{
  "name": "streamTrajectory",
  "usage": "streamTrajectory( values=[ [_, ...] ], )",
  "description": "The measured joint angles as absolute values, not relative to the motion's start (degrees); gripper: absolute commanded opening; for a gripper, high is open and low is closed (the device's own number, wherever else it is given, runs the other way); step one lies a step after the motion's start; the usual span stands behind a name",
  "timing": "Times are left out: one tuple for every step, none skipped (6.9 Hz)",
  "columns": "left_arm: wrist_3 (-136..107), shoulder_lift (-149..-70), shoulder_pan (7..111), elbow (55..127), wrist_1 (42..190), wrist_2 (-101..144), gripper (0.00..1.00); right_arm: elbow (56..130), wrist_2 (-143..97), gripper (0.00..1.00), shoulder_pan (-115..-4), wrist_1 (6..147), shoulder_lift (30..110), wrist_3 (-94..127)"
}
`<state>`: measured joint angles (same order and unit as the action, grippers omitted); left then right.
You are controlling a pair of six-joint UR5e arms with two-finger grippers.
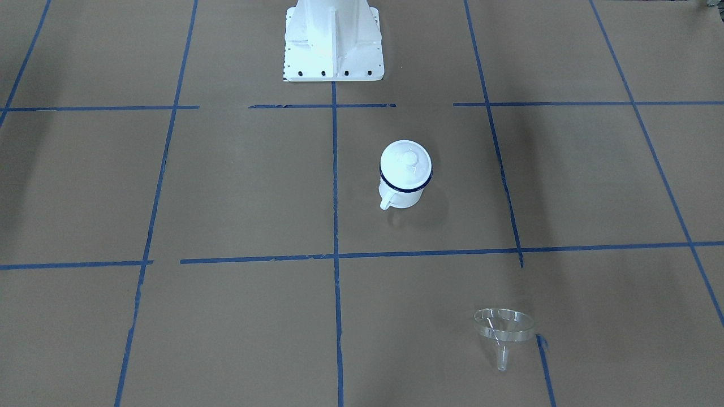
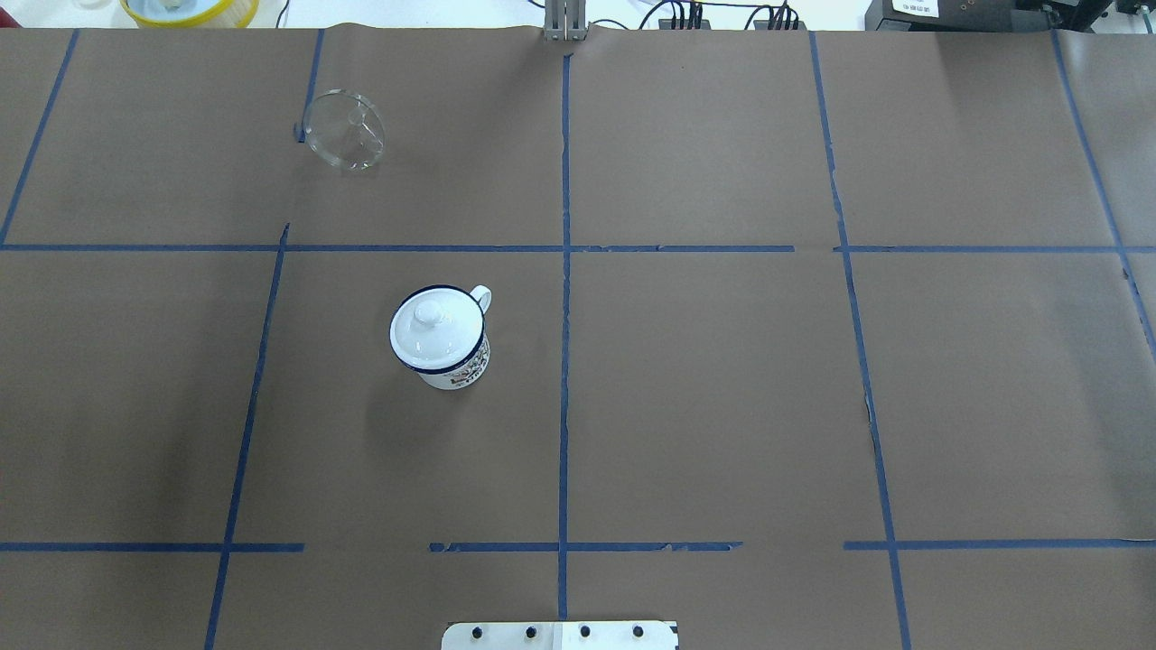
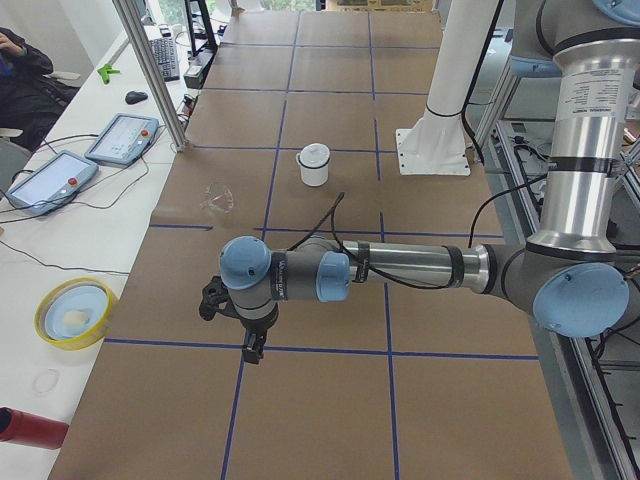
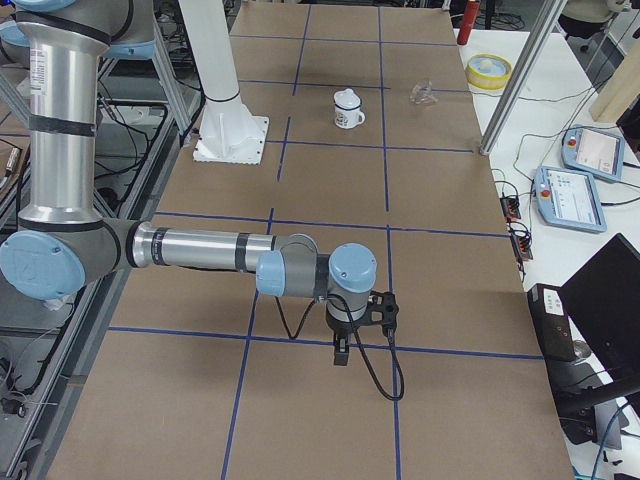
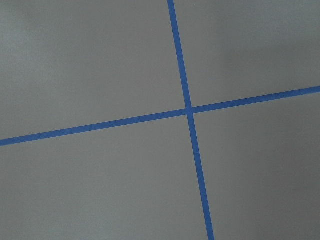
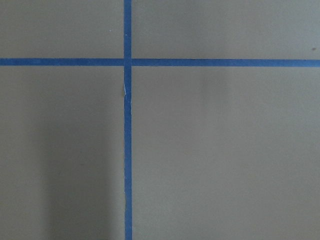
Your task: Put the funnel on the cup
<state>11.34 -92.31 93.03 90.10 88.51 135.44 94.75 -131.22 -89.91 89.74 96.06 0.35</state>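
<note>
The cup (image 2: 456, 366), a white enamel mug with a dark blue rim, stands left of the table's centre line with a white knobbed lid (image 2: 435, 327) on it; it also shows in the front view (image 1: 403, 195). The clear funnel (image 2: 344, 131) lies tilted on the paper at the far left, apart from the cup, and shows in the front view (image 1: 503, 328) too. My left gripper (image 3: 250, 350) shows only in the left side view, far from both, and it is open. My right gripper (image 4: 342, 352) shows only in the right side view; it is also open.
Brown paper with a blue tape grid covers the table. The white robot base (image 1: 334, 39) stands at the near middle edge. Beyond the far edge are a yellow-rimmed bowl (image 3: 72, 312), teach pendants (image 3: 120, 138) and a red can (image 3: 30, 428).
</note>
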Motion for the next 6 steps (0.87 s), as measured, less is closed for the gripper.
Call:
streamTrajectory(
  values=[
    [11.3, -92.3, 93.1, 90.1, 88.5, 135.4, 1.0, 94.7, -131.2, 1.0, -89.9, 89.7, 96.1, 0.4],
    [11.3, -92.2, 93.1, 90.3, 88.4, 135.4, 1.0, 94.7, -131.2, 1.0, -89.9, 89.7, 96.1, 0.4],
    [11.4, -92.2, 93.1, 90.6, 88.4, 135.3, 1.0, 94.7, -131.2, 1.0, -89.9, 89.7, 96.1, 0.4],
    [11.4, -92.3, 93.1, 91.1, 88.4, 135.2, 1.0, 94.7, -131.2, 1.0, -89.9, 89.7, 96.1, 0.4],
    [11.5, -92.7, 93.0, 92.0, 88.4, 135.0, 1.0, 94.7, -131.2, 1.0, -89.9, 89.7, 96.1, 0.4],
    [11.4, -93.7, 92.9, 93.1, 88.4, 134.7, 1.0, 94.7, -131.2, 1.0, -89.9, 89.7, 96.1, 0.4]
  ],
)
